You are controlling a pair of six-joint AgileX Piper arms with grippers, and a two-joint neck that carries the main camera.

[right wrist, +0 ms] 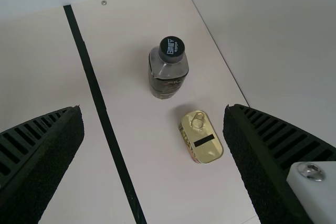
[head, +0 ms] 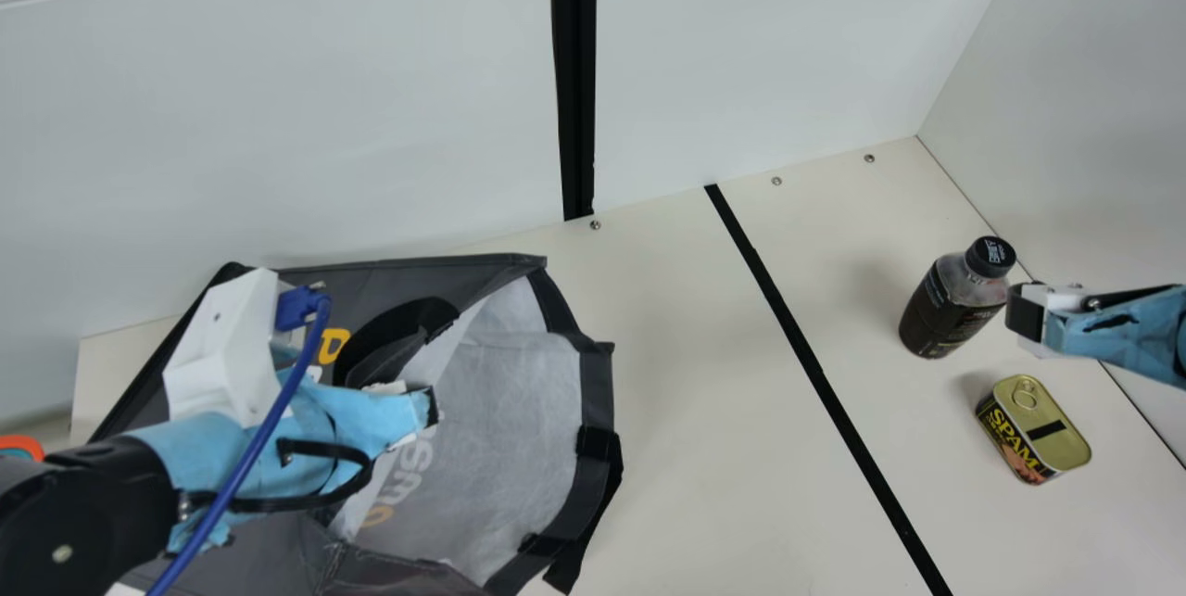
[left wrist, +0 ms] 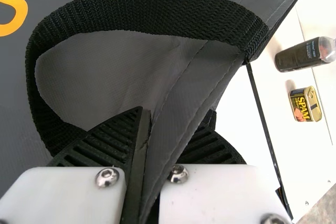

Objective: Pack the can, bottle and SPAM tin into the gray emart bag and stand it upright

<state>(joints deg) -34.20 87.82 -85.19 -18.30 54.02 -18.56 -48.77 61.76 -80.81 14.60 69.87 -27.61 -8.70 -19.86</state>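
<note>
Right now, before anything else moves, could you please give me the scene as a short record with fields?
bag: gray emart bag, lying over, mouth toward main view's right
bottle: dark, capped, upright, outside the bag
SPAM tin, ring-pull lid up, near the bottle
table marking: black stripe between bag and both items
left gripper: shut on the bag's edge
right gripper: open, empty
bag standing: no

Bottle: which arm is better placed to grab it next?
Right, I'd say: the right gripper is open near the bottle, while the left gripper pinches the gray bag by its edge and is likely needed there.
</note>
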